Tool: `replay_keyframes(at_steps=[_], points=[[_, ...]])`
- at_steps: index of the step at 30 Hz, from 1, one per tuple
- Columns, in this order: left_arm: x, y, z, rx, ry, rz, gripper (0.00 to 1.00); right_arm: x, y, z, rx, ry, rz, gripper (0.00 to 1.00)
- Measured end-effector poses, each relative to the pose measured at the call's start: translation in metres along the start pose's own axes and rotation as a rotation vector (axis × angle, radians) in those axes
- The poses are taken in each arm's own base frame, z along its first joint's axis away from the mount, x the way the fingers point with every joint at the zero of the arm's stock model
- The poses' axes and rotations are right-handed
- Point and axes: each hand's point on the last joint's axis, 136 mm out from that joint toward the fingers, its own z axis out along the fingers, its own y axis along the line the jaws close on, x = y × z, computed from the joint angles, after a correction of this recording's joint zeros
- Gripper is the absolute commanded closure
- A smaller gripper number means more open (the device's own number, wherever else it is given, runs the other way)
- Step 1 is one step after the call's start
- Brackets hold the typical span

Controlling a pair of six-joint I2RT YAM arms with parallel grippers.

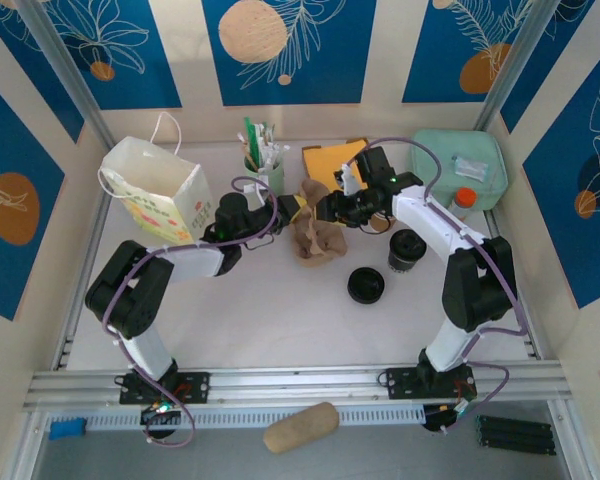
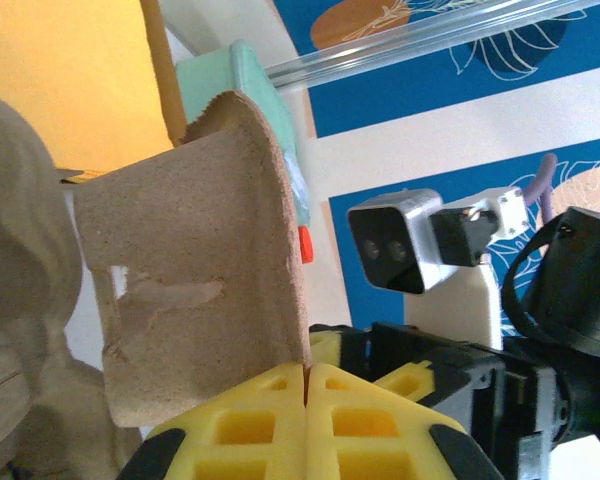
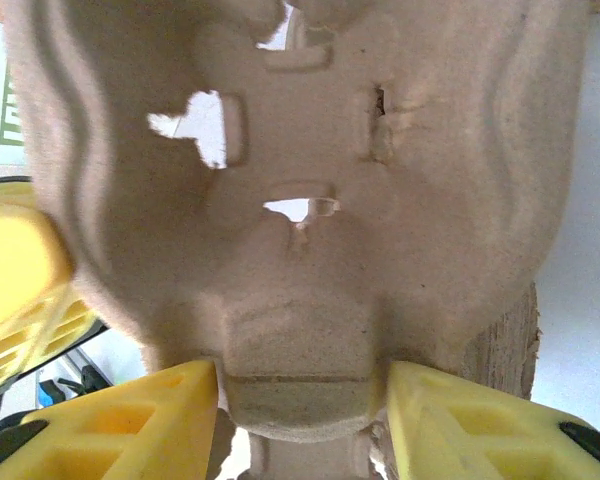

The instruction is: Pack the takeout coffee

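Yellow fingers (image 3: 130, 425) of the right gripper (image 3: 300, 385) are clamping a lobe of the pulp carrier (image 3: 300, 200) between them. Facing it, the left gripper (image 2: 307, 375) is pinching the carrier's thin edge, jaws fully together. On the table (image 1: 280, 320), the coffee (image 1: 408, 250) is standing near the carrier's right, beside a loose lid (image 1: 366, 285).

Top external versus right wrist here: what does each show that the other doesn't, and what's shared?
Top external: the lidded coffee cup and a loose black lid on the table. Right wrist: close-up cutouts in the cup carrier, with the right hand straddling one lobe. Shared: the white paper bag, the cup carrier and the right hand.
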Motion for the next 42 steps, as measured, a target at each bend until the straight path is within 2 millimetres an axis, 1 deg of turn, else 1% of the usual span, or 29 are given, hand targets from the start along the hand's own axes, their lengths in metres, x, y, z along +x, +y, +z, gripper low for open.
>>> replay_keyframes(at_steps=[4,8,17,20,22,23,25,30,33,38,40,42], points=[[0.0,-0.002,0.001,0.005,0.003,0.002,1.0,-0.002,0.002,0.003,-0.011,-0.002,-0.01,0.61],[0.0,-0.003,0.001,0.006,0.002,0.002,1.0,-0.002,0.003,0.004,-0.017,-0.001,-0.014,0.66],[-0.001,-0.003,0.001,0.006,0.002,0.003,1.0,-0.002,0.003,0.003,-0.026,-0.001,-0.009,0.67],[0.0,-0.003,0.001,0.006,0.002,0.003,0.99,-0.002,0.002,0.003,-0.033,-0.003,-0.003,0.69],[0.0,-0.003,0.001,0.006,0.002,0.003,0.89,-0.003,0.002,0.003,-0.039,-0.004,0.001,0.7],[-0.001,-0.003,0.001,0.006,0.002,0.002,0.85,-0.003,0.002,0.003,-0.041,-0.004,0.002,0.71],[-0.001,-0.003,0.001,0.008,0.001,-0.004,0.74,-0.003,0.001,0.003,-0.041,-0.006,0.006,0.71],[-0.002,-0.007,0.002,0.017,0.0,-0.004,0.58,-0.001,-0.003,0.003,-0.037,-0.003,0.018,0.72],[-0.002,-0.007,0.002,0.016,-0.001,-0.004,0.52,0.0,-0.006,0.003,-0.033,-0.001,0.024,0.72],[-0.003,-0.007,0.001,0.014,-0.002,0.003,0.43,0.0,-0.004,-0.001,-0.035,-0.009,0.026,0.72],[-0.006,-0.01,-0.001,0.012,-0.007,0.014,0.39,-0.001,-0.003,-0.003,-0.037,-0.015,0.025,0.72],[-0.008,-0.017,-0.006,0.012,-0.008,0.026,0.34,-0.001,-0.001,-0.005,-0.039,-0.021,0.021,0.72]])
